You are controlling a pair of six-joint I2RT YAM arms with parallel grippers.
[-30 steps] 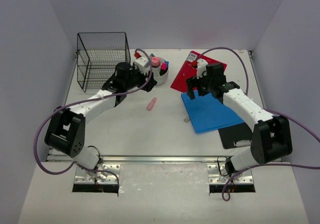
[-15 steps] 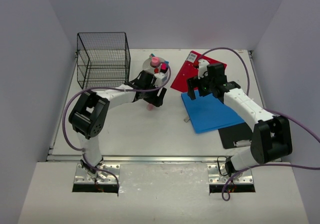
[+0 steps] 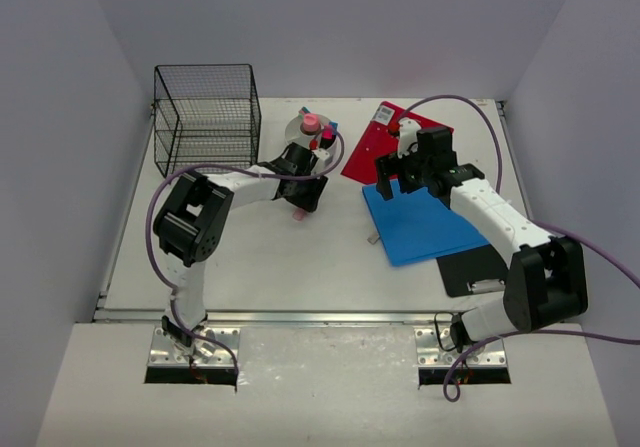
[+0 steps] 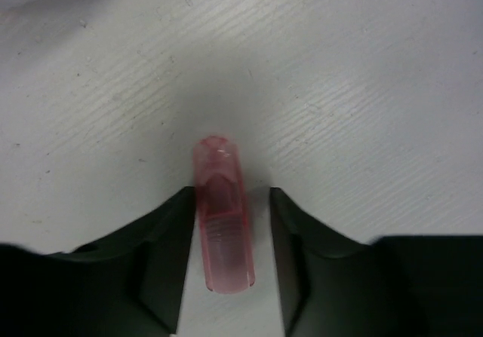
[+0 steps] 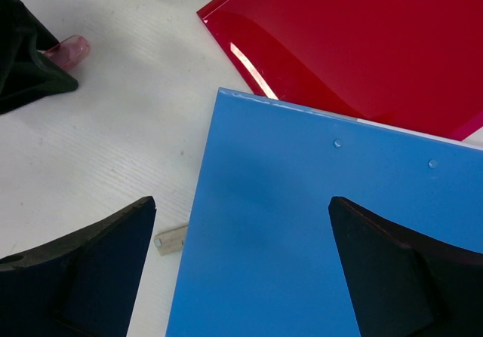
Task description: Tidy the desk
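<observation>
Plainly the step in hand is picking a loose item off the desk [image 3: 250,257], the off-white top that fills the floor of the walled cell under both arms. The left gripper [image 4: 232,197] is down at the surface with its fingers either side of a pink tube [image 4: 221,224] that lies flat, lengthwise between them. The left finger looks to be against the tube's side, while a sliver of desk shows by the right finger, so the jaws are parted and, as far as the blurred wrist view allows, not yet clamping. From above, this spot is mid-desk, just in front of the pen cup [image 3: 312,135] and near the wire basket [image 3: 205,117].

The right gripper [image 5: 241,277] hangs spread wide and empty over the far-left corner of the blue folder [image 5: 302,239], which overlaps the red folder [image 5: 362,43]. A black clipboard [image 3: 475,267] lies partly under the blue one.

Next, I judge, the left jaws need to close squarely on the tube without rolling it away, then lift it clear toward the cup or basket. The tube is smooth and round, so an off-centre pinch may squirt it out along the desk.
</observation>
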